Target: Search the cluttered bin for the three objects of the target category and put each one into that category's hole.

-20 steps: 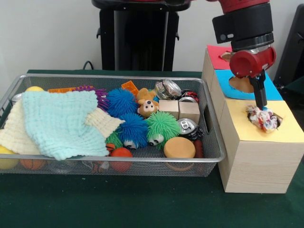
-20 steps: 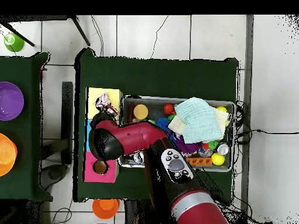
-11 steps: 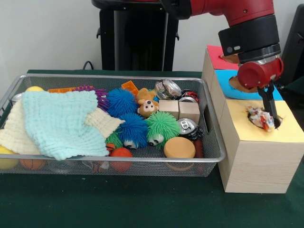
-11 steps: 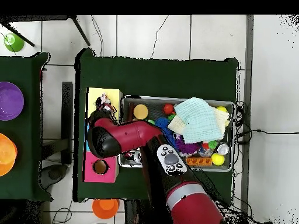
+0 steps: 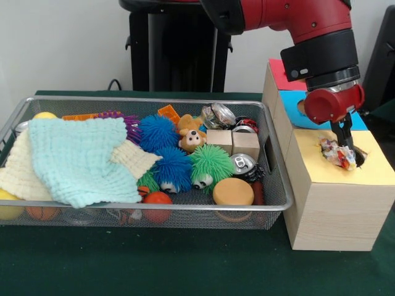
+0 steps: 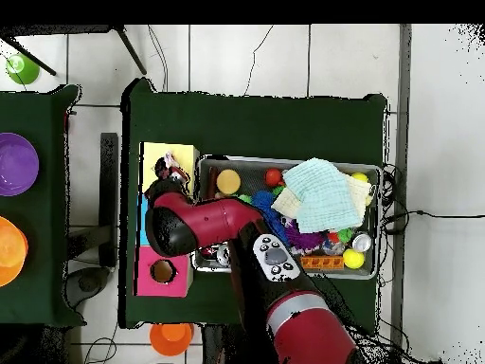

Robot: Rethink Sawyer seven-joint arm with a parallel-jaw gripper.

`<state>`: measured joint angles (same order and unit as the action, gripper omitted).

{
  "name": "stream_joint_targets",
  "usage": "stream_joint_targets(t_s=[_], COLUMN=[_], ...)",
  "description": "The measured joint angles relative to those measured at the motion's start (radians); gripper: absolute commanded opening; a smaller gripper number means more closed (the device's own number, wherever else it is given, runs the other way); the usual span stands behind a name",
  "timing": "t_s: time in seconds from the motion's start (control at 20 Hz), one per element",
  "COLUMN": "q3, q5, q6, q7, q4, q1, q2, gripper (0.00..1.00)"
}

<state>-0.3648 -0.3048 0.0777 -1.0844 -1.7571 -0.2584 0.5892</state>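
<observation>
A crumpled, colourful wrapper [image 5: 338,154] lies at the hole in the yellow-topped box [image 5: 373,169], partly sunk into it. My gripper [image 5: 341,137] is down against it, its two black fingers closed together and nothing held between them. In the overhead view the wrapper [image 6: 170,170] shows on the yellow box top [image 6: 156,154], right beside the red arm head [image 6: 175,227]. Crushed cans [image 5: 242,163] and a shiny crumpled can [image 5: 218,115] lie in the wire bin [image 5: 154,99].
Behind the yellow box stand a blue-topped box [image 5: 356,117] and a red-topped box [image 5: 281,73], each with a hole. The bin holds cloths [image 5: 77,157], spiky balls [image 5: 210,165], a teddy [image 5: 192,139], wooden blocks [image 5: 245,145] and an orange disc [image 5: 232,192].
The gripper shifted right over the yellow box's hole, pushed at the wrapper, then sank slightly and stayed at the hole. The wrapper still sits about as high in the hole, against the fingers.
</observation>
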Motion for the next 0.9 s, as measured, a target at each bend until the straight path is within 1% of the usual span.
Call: stream_joint_targets(t_s=[0.35,0.7,0.9], q3=[-0.006,-0.012,-0.018], q5=[0.000,0.000,0.000], q6=[-0.002,-0.047,-0.096], q7=[0.000,0.000,0.000], q4=[-0.011,-0.016,-0.017], q1=[-0.013,-0.032,-0.039], q2=[0.022,0.053,0.080], gripper=[0.00,0.00,0.00])
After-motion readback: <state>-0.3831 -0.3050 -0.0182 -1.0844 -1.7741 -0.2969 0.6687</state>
